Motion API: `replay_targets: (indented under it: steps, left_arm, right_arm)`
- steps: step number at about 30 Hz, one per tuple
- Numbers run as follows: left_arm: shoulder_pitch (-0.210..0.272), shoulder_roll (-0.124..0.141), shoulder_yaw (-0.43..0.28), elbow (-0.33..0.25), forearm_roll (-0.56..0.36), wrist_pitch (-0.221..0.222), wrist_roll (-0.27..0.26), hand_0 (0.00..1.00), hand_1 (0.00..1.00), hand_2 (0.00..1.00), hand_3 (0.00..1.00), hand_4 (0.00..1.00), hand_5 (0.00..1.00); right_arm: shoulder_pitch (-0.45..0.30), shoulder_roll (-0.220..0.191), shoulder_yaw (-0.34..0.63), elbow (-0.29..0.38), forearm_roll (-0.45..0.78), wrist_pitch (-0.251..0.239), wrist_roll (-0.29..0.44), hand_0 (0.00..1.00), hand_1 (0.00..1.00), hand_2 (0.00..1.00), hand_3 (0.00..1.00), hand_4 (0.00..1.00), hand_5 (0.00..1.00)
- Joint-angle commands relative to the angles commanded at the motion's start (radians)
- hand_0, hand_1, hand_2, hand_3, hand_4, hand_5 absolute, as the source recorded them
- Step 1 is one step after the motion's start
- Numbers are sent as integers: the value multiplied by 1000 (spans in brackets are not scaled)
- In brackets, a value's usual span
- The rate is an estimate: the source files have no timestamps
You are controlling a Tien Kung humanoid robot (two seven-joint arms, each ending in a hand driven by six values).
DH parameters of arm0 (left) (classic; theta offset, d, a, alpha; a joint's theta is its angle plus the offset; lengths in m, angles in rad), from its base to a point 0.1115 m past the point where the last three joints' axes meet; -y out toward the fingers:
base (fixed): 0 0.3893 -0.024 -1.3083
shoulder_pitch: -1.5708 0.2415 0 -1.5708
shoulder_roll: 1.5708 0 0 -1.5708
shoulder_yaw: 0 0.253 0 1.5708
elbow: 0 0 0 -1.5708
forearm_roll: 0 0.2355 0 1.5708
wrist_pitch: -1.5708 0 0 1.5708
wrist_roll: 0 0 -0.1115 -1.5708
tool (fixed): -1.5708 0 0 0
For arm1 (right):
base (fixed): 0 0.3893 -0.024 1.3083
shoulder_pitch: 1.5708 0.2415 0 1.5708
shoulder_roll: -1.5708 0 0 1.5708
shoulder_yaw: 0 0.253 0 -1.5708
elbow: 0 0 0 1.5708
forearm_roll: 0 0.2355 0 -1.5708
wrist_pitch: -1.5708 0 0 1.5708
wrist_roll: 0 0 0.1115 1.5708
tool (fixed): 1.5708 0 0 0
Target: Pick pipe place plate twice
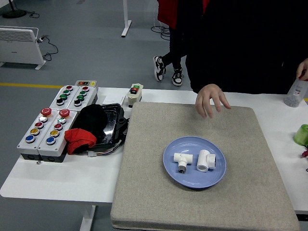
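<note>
No readable text, labels or numbers; button boxes [57,126] too small to read.

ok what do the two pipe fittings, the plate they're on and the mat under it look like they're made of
The two pipe fittings look like white moulded plastic, probably PVC: smooth, matte, with thick socket rims. The plate is pale blue with an even, faint sheen, so plastic or glazed ceramic; the view cannot settle which. The mat looks like grey felt or foam-backed fabric: dull, speckled, with soft rounded edges.

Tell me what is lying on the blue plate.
Two white pipe fittings lie on the blue plate, apart: a T-shaped fitting on the left and a chunkier fitting on the right. Whatever plate surface lies beneath them is hidden.
</note>
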Motion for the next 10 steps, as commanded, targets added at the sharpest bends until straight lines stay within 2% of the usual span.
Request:
replay_targets:
  steps: [10]
  left_arm:
    - [-3,0,2,0,-1,0,-2,628,598,548,578,207,998]
  right_arm:
    - [-5,2,3,2,51,-13,4,858,826,892,861,563,609]
